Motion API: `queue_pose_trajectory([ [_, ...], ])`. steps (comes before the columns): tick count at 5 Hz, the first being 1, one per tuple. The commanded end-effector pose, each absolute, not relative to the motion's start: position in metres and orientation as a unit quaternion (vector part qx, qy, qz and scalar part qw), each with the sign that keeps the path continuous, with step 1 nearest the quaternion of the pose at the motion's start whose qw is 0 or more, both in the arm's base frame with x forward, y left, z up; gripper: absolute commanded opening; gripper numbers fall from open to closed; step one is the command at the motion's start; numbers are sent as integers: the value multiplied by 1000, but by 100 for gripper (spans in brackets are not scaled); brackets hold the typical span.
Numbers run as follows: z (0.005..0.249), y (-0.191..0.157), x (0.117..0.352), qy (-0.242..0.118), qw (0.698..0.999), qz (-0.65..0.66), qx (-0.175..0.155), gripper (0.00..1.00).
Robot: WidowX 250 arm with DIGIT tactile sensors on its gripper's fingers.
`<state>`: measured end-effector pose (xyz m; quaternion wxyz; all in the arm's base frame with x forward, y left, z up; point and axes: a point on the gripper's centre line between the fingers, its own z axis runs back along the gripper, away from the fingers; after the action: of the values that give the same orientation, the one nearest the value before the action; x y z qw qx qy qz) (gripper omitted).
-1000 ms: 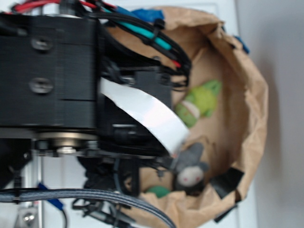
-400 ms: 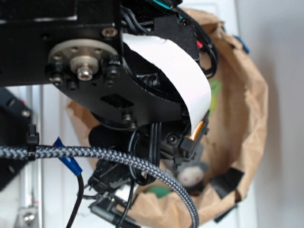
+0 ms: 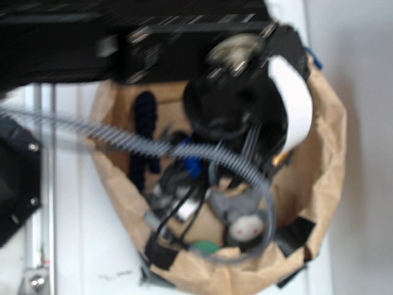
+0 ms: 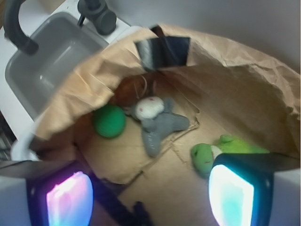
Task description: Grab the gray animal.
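Note:
The gray animal (image 4: 157, 122) lies on the floor of a brown paper bag (image 4: 235, 89), its white face turned toward the bag's far wall. My gripper (image 4: 150, 200) hangs above the bag floor, open, with nothing between its two glowing pads. The toy lies ahead of the fingers and apart from them. In the exterior view the gray animal (image 3: 242, 222) shows at the bag's near side, below my blurred black arm (image 3: 239, 104). The fingers themselves are hard to make out there.
A lime-green plush (image 4: 221, 150) lies by the right finger. A green ball (image 4: 109, 121) sits left of the gray toy. A dark navy rope (image 3: 144, 132) lies at the bag's left. A gray sink (image 4: 51, 56) with a faucet (image 4: 101, 14) stands beyond the bag.
My arm has swung from the left to over the bag and dipped into it. It now hides the green plush in the exterior view. The toys have not moved.

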<state>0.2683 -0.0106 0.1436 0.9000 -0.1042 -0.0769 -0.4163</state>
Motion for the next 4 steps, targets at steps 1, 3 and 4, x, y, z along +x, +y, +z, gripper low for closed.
queue_pose_trajectory([
  [1, 131, -3, 273, -126, 862, -488, -55, 100],
  [3, 88, -23, 293, -127, 844, -520, -28, 100],
  [4, 78, -44, 298, -124, 838, -530, -32, 100],
])
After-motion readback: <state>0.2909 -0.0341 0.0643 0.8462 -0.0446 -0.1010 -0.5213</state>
